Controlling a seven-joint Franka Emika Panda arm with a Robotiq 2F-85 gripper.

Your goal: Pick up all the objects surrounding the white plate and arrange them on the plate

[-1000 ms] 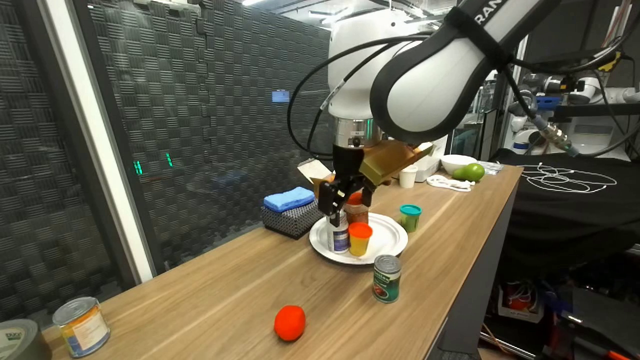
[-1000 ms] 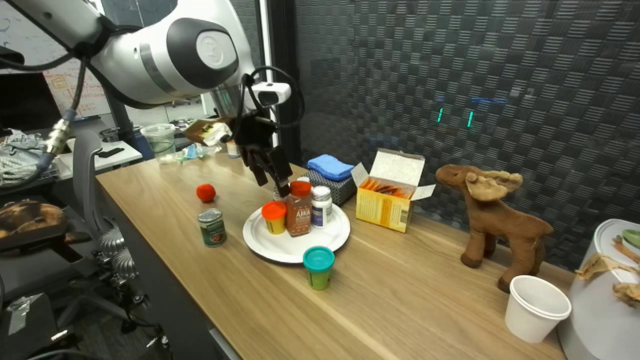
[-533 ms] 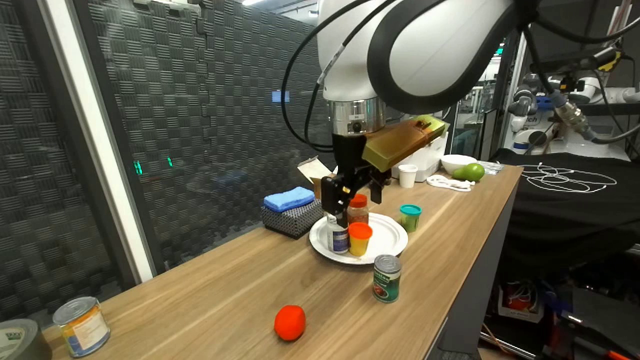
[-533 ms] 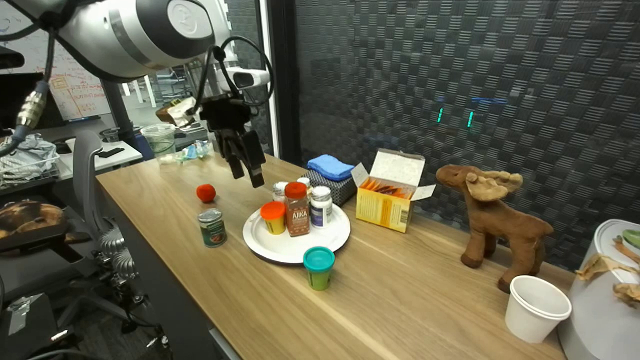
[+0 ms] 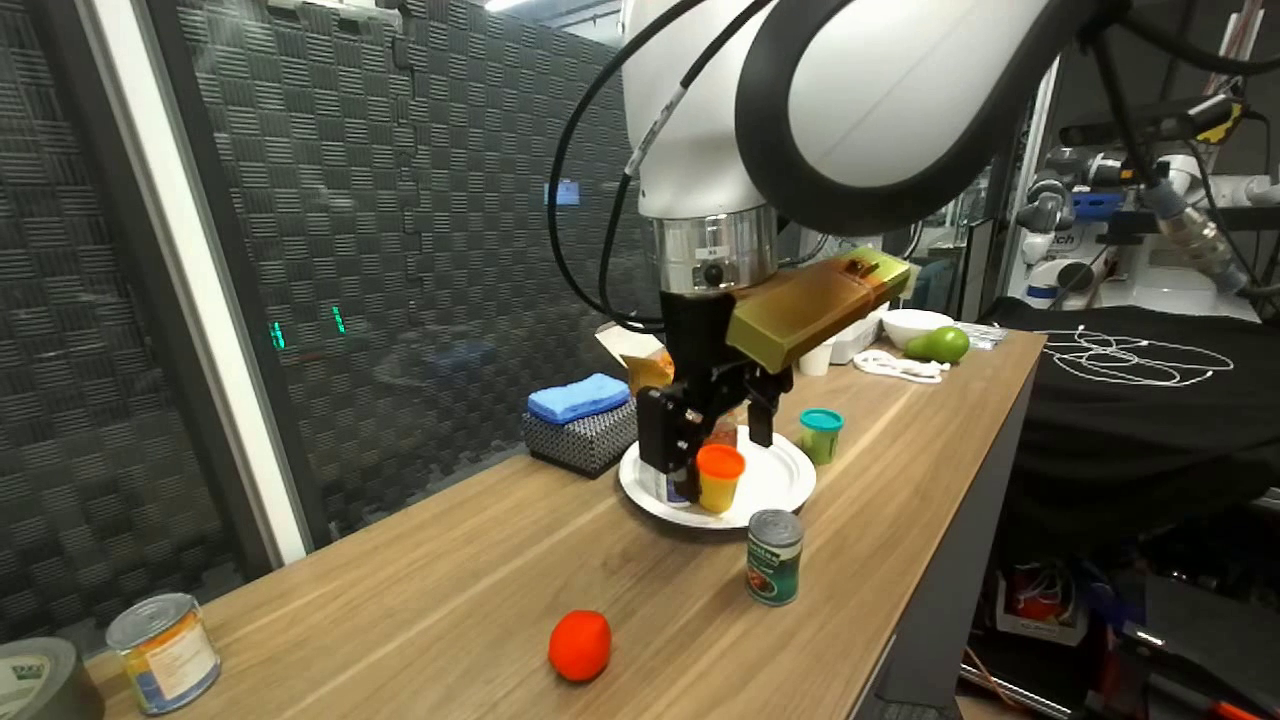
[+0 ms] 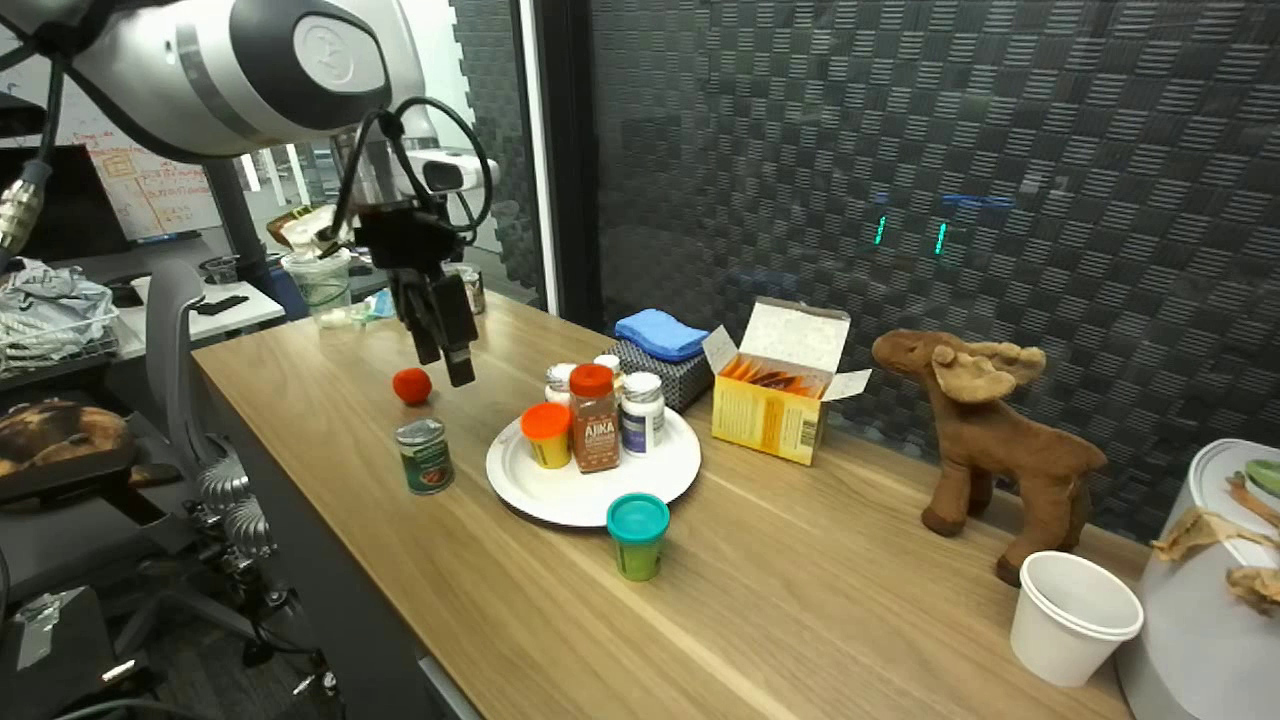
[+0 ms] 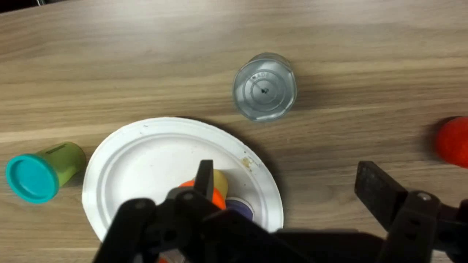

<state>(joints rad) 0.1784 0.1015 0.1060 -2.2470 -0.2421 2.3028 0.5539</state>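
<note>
While end effector (image 6: 445,367) hangs spread, green can (image 6: 426,463) stands lower, apart.

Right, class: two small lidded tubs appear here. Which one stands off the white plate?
The teal-lidded green tub: it stands on the wood-grain tabletop beside the white plate, whereas the orange-lidded yellow tub stands on the plate.

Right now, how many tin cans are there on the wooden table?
2: the green tin can beside the white plate, and the orange-and-white tin can near the gray tape roll. The robot arm could hide others.
</note>
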